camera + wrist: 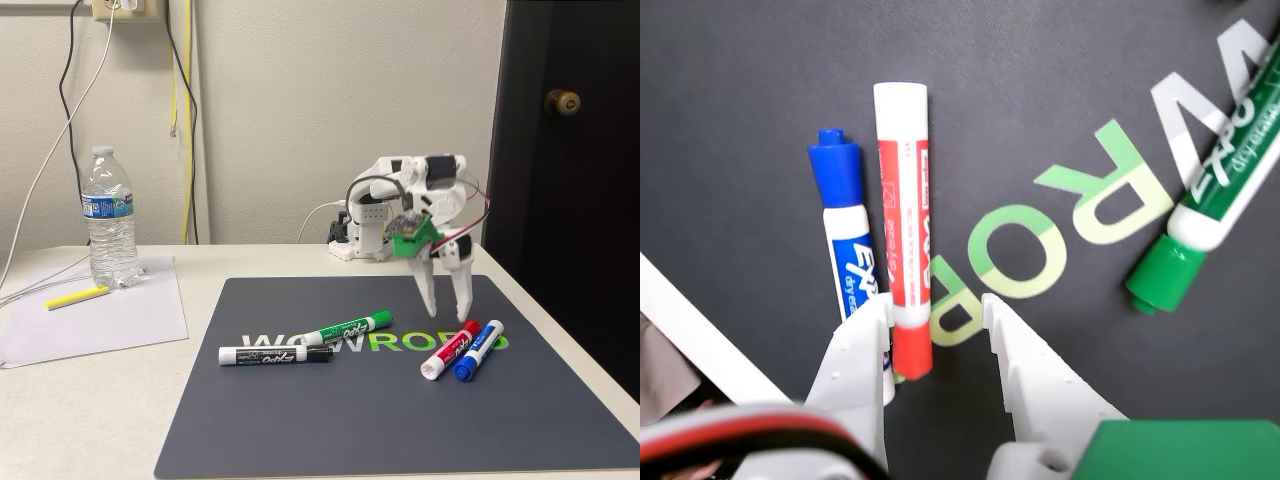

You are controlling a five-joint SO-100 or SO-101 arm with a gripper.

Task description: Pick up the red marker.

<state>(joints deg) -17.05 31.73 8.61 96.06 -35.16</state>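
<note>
The red marker (450, 349) lies on the dark mat (400, 420) at the right, its red cap pointing toward the arm, with a blue-capped marker (478, 350) close beside it. My white gripper (447, 315) points down over the cap end and is open. In the wrist view the red marker (902, 220) runs up the frame, and its cap end sits between the fingers of the gripper (935, 300), close to the left finger (862, 345). The blue marker (845, 230) runs beneath that finger. Nothing is gripped.
A green-capped marker (348, 329) and a black marker (275, 354) lie mid-mat; the green marker (1210, 200) is at the wrist view's right. A water bottle (108, 218), yellow highlighter (76, 297) and paper (120, 320) are at the left. A dark door (570, 200) stands at the right.
</note>
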